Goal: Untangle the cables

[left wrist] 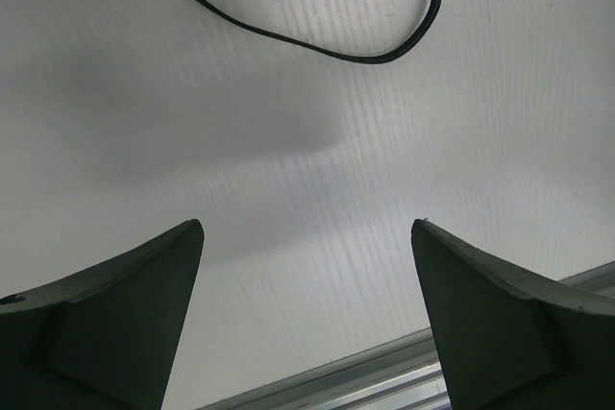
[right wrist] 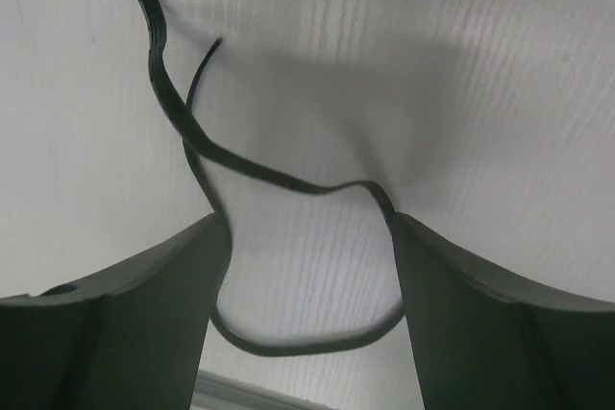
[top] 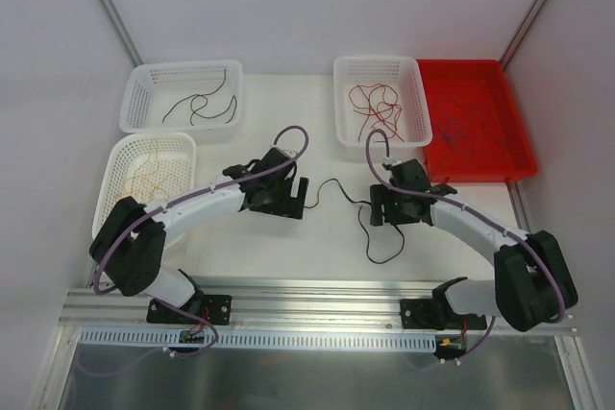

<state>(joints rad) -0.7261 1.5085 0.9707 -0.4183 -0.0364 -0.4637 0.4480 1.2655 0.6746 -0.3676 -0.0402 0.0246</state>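
Note:
One loose black cable (top: 368, 228) lies curled on the white table between my two grippers. In the right wrist view a loop of this black cable (right wrist: 288, 345) sits between the fingers of my right gripper (right wrist: 307, 223), brushing both inner faces. The jaws stand apart, low over the table. My left gripper (left wrist: 307, 228) is wide open over bare table with nothing between its fingers. One free end of the black cable (left wrist: 317, 45) lies well ahead of it. From above, the left gripper (top: 300, 199) is just left of the cable's end and the right gripper (top: 377, 213) is over its middle.
A white basket (top: 144, 84) at back left holds black cables, and a lower white basket (top: 120, 156) holds yellow-orange ones. A third white basket (top: 351, 69) holds red cables. Beside it a red tray (top: 509, 156) holds dark blue-purple ones. A metal rail (top: 317, 300) runs along the near edge.

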